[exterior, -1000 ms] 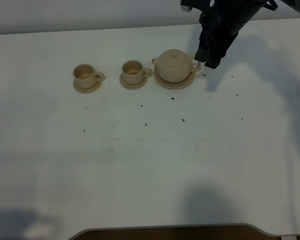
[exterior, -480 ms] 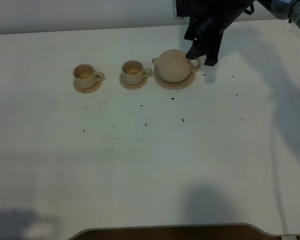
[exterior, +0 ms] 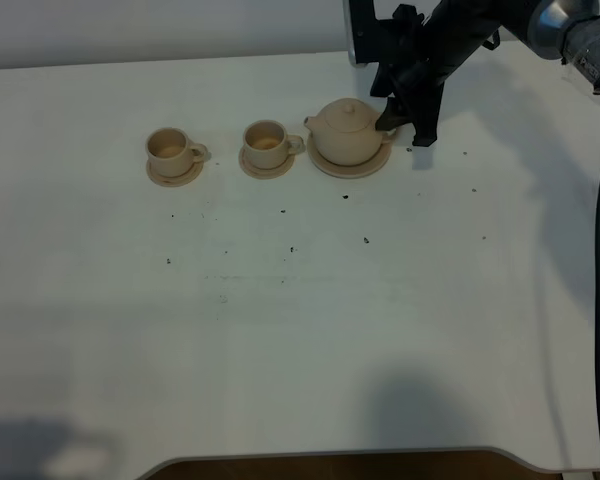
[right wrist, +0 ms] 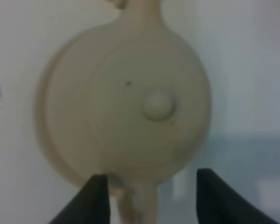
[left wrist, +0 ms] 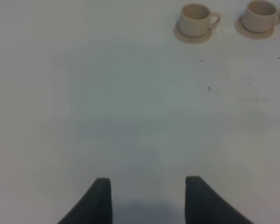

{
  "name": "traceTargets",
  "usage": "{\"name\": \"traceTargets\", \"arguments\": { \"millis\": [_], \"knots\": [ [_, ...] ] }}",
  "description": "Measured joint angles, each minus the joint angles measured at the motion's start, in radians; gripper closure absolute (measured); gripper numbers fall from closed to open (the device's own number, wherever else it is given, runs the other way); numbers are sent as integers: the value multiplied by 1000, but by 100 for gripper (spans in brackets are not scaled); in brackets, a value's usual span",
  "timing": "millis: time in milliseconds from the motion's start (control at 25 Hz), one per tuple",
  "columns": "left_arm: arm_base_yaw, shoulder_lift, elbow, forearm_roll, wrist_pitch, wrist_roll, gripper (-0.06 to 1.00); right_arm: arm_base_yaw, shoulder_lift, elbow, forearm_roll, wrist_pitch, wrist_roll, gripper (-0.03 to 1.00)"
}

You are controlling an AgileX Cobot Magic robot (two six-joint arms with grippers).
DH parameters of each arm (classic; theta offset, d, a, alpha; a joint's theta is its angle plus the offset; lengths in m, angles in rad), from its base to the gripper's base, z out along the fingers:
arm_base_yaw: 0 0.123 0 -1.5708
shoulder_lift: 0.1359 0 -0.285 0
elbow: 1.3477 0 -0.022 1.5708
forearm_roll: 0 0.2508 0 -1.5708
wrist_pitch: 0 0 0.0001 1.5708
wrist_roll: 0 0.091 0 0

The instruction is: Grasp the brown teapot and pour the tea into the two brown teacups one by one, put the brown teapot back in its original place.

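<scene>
Your right gripper (right wrist: 151, 179) is hanging spread wide, gripping nothing, astride the loop handle (right wrist: 136, 203) of the brown teapot (right wrist: 130, 102), which is sitting on its saucer (exterior: 330, 168). Be centring that handle before squeezing gently.

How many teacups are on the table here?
2. One teacup is at the row's left end; the other teacup stands between it and the teapot. None looks hidden.
</scene>
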Motion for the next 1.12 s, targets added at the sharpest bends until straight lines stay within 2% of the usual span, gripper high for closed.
{"name": "traceTargets", "arguments": {
  "millis": [560,1120],
  "knots": [
    [0,0,0,0,0,0,58,-5,30,-5,-46,-47,-21,55],
    [0,0,0,0,0,0,58,-5,33,-5,-86,-30,-22,55]
  ]
}}
